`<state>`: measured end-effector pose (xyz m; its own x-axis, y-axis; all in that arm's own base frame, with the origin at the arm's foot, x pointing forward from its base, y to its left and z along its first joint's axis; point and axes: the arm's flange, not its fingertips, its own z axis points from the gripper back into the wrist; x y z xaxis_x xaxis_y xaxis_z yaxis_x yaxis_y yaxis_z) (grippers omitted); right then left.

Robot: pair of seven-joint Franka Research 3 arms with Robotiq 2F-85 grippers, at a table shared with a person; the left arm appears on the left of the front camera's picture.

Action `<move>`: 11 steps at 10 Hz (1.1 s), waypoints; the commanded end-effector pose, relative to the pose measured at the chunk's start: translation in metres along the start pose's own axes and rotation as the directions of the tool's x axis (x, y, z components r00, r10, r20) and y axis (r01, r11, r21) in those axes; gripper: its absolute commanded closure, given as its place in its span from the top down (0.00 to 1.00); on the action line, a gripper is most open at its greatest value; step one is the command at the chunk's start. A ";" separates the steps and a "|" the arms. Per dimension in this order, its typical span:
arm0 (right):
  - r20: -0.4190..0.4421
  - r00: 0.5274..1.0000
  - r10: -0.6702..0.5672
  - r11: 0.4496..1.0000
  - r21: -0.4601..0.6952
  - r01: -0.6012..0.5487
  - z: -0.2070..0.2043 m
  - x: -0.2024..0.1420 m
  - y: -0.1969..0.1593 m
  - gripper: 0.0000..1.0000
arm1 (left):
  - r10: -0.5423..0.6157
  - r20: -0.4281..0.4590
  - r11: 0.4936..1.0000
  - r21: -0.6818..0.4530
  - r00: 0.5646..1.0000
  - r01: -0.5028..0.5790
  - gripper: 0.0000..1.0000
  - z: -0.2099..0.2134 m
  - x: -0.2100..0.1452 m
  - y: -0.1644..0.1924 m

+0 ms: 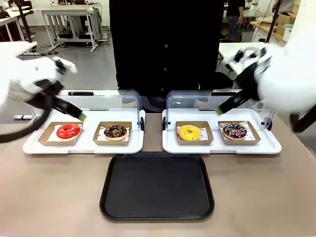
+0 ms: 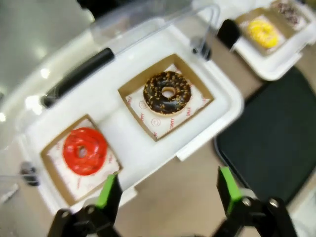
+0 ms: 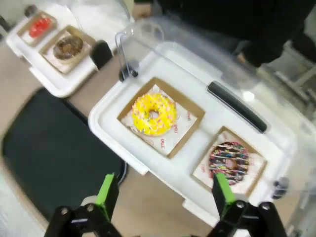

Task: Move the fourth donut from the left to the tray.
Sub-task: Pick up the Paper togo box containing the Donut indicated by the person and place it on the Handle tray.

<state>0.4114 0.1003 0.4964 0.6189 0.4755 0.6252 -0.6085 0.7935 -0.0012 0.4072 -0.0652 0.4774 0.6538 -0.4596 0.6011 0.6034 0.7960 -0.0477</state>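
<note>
Progress: no part of the move is judged done. The fourth donut [image 3: 228, 162] lies in its small cardboard tray [image 1: 239, 142] on the white tray [image 1: 269, 146]. The clear lid [image 1: 197, 101] is stood up behind it. The black tray [image 1: 157, 186] is bare, so the grasp, the lift, the carry and the set-down are all left.

Right gripper [image 3: 163, 192]: the jaws are spread wide and nothing is held between them. The gripper is poised above the white tray, apart from everything on it. In the right wrist view the fourth donut is found ahead of the jaws, just beyond the tip of the finger on the picture's right and off the midline of the gap. The yellow donut [image 3: 153, 114] sits nearer that midline, farther ahead. The black tray lies out past the other finger.

Left gripper [image 2: 168, 185]: the jaws are likewise spread, with nothing between them, over the other pair of donuts (no part in this task is expected of it).

Orientation: the fourth donut lies flat, hole upward, glaze and stripes on top. Being a ring, it has no long axis and no heading. Its cardboard tray is set cornerwise to the line between the right fingers, so some wrist turn is judged likely if the cardboard is to be pinched.
</note>
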 end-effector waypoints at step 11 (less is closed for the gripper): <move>0.402 0.914 -0.047 0.898 0.418 -0.138 0.094 -0.116 -0.242 1.00 | -0.194 0.481 0.864 -0.329 0.855 0.381 1.00 0.115 -0.106 0.137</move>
<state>0.4313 -0.1781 0.4929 0.4174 0.2341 0.8780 -0.8290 0.4939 0.2624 0.3712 0.1403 0.4963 0.2549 -0.3574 0.8985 0.9129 0.3952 -0.1018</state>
